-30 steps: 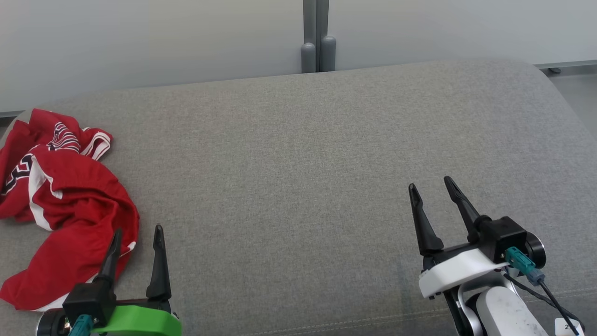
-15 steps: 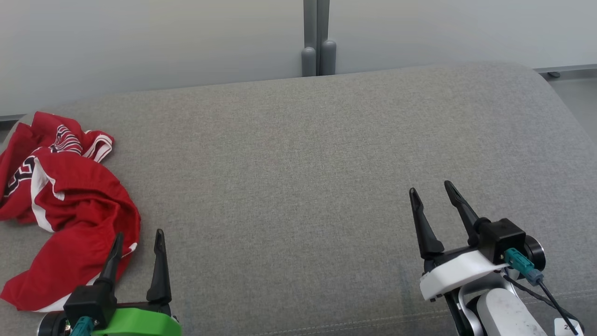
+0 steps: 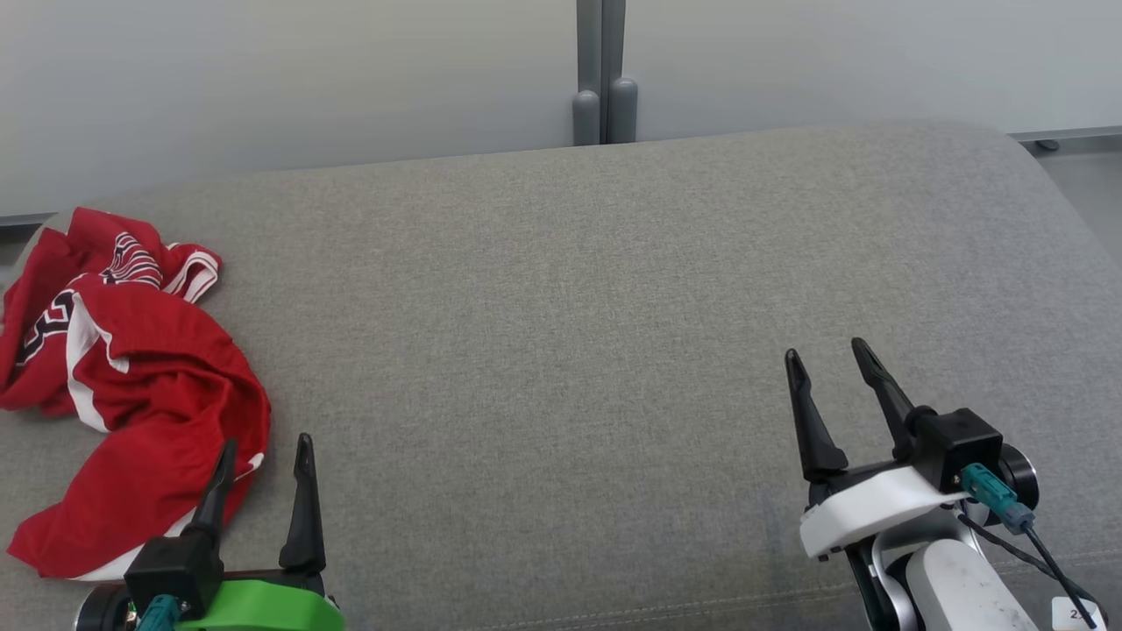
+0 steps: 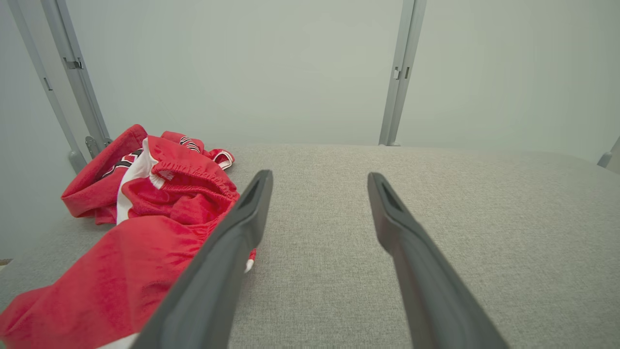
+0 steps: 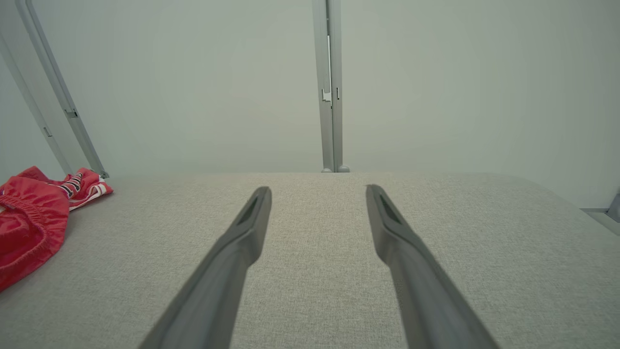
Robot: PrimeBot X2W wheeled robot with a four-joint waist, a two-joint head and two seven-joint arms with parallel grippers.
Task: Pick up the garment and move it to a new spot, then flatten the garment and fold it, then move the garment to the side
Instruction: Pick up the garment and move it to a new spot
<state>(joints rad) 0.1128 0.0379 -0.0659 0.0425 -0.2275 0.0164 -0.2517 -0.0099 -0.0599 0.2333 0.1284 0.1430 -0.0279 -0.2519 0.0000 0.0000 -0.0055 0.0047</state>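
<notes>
Lying crumpled at the left end of the grey fabric-covered table [image 3: 561, 289], the red sports garment with white trim and black-and-white lettering [image 3: 131, 386] is spreading along the table's left edge, its nearest fold reaching down beside the left gripper [image 3: 267, 443]. That gripper, on a green mount at the near left, is holding its two long dark fingers wide apart and is gripping nothing. In the head view its left finger is overlapping the garment's near hem, while its right finger is standing over bare grey fabric. In the left wrist view the gathered elastic waistband is showing just beyond the left fingertip; whether that finger is touching the cloth cannot be told. The right gripper [image 3: 826, 350], on a white mount at the near right, is likewise spreading its fingers wide and is holding nothing. It is pointing toward the far side over bare table, well apart from the garment. Pale grey wall panels [image 3: 307, 79] and a grey upright post [image 3: 603, 79] are standing behind the table's far edge.
</notes>
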